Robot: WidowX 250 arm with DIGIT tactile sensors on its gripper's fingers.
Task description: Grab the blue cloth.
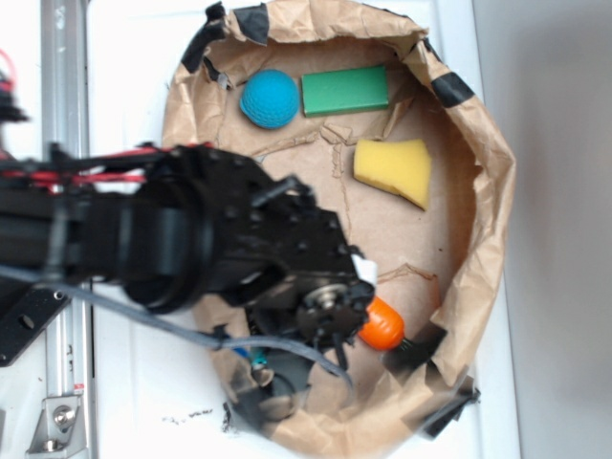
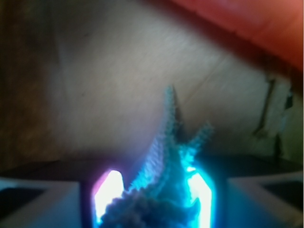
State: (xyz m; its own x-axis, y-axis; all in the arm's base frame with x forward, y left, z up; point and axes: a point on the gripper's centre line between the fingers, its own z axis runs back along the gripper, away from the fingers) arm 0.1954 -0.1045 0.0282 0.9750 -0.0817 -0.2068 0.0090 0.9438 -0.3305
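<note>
In the wrist view the blue cloth (image 2: 164, 161) is a pale teal knitted rag, bunched up between my gripper's (image 2: 154, 180) two brightly lit fingers (image 2: 109, 190). A ragged tip of it sticks out past the fingertips over the brown paper. The jaws press on the cloth from both sides. In the exterior view my black arm (image 1: 220, 239) reaches over the lower left of the paper-lined basin (image 1: 478, 191) and hides the fingers. Only a small teal scrap of the cloth (image 1: 255, 361) shows beneath it.
An orange carrot (image 1: 382, 325) lies just right of the wrist and fills the wrist view's top right corner (image 2: 256, 23). A bright blue ball (image 1: 270, 98), a green block (image 1: 345, 90) and a yellow sponge wedge (image 1: 394, 169) sit at the far end. Crumpled paper walls ring the basin.
</note>
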